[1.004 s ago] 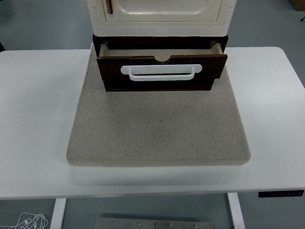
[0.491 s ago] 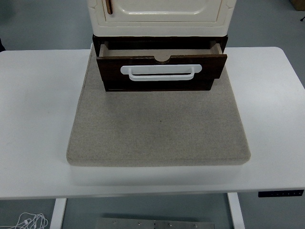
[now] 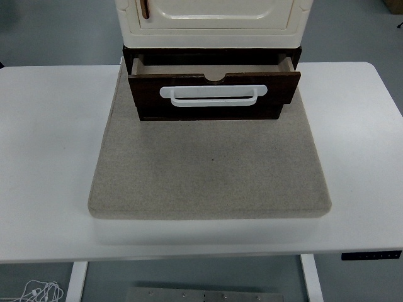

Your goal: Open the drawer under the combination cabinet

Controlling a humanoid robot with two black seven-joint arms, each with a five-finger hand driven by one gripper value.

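- Cabinet: the cream combination cabinet (image 3: 211,16) stands at twelve o'clock on the grey felt mat (image 3: 211,170), its upper part cut off by the top of the head view.
- Task item: the dark brown drawer (image 3: 214,88) sits directly under the cabinet, at twelve o'clock of the mat's centre. Its front panel stands forward of the dark base, and a strip of the pale interior shows behind the panel's top edge. Judgement: the drawer is partly open, not fully drawn.
- Handle: a white bar handle (image 3: 213,95) runs across the middle of the drawer front, unobstructed from six o'clock.
- Robot hands: neither the left nor the right hand appears in the view, so whether the fingers are spread or curled cannot be told. Nothing touches the handle.
- Support: the mat rests on the white table (image 3: 50,157); the table's surface at three and nine o'clock carries nothing visible.
- Step in hand: judged from the layout, the pull is either finished at this modest opening or paused between pulls; the view alone does not settle which.
- Next move, if more opening is wanted: a hand would need to come in from six o'clock, hook its fingers behind the bar, and draw straight toward the near edge without dragging the cabinet along the mat.
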